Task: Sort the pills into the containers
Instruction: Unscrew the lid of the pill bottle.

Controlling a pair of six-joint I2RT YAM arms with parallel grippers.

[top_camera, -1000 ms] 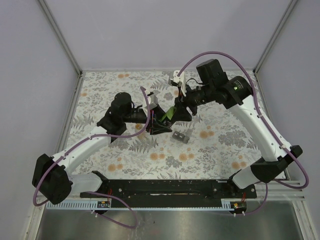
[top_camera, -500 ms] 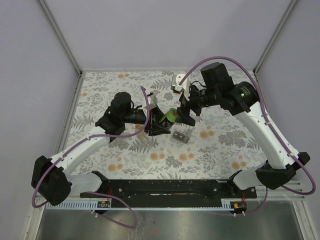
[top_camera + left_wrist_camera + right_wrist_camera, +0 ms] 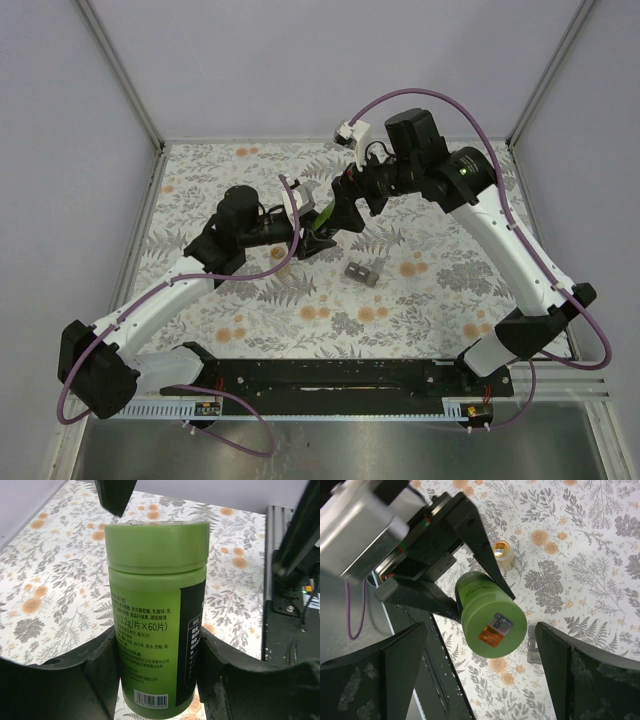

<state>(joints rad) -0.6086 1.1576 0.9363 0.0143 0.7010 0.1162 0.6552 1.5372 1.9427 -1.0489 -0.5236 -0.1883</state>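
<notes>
Gripping a green plastic pill bottle (image 3: 325,216), the left gripper (image 3: 318,236) meets the right gripper (image 3: 345,205) over a floral table (image 3: 440,290); a small grey pill box (image 3: 363,272) lies near the bottle. Left wrist: both fingers press the bottle's labelled sides. Right wrist: jaws spread wide either side of the bottle's lid, holding nothing.

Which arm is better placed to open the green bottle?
Right: the right gripper is open with a finger on each side of the lid, while the left gripper holds the green bottle by its body.
</notes>
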